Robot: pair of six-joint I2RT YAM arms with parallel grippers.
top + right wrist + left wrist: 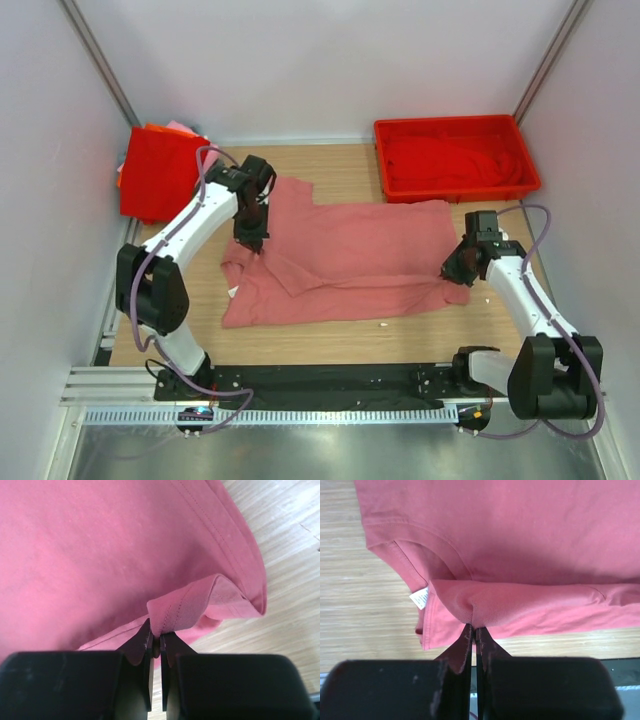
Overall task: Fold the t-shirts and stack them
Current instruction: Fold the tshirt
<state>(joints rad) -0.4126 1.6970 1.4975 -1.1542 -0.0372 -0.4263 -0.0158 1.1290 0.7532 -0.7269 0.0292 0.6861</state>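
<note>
A dusty salmon-pink t-shirt (350,255) lies spread across the wooden table, its near long edge folded over the body. My left gripper (252,240) is shut on a fold of it near the collar end; the left wrist view shows the pinched fold (472,611) and a white neck label (420,597). My right gripper (453,270) is shut on the hem at the shirt's right end, seen pinched in the right wrist view (172,615). A stack of folded t-shirts (160,170), bright red on top with orange and pink edges, lies at the far left.
A red plastic tray (455,125) with red cloth in it stands at the far right. White walls enclose the table on three sides. A metal rail (300,415) runs along the near edge.
</note>
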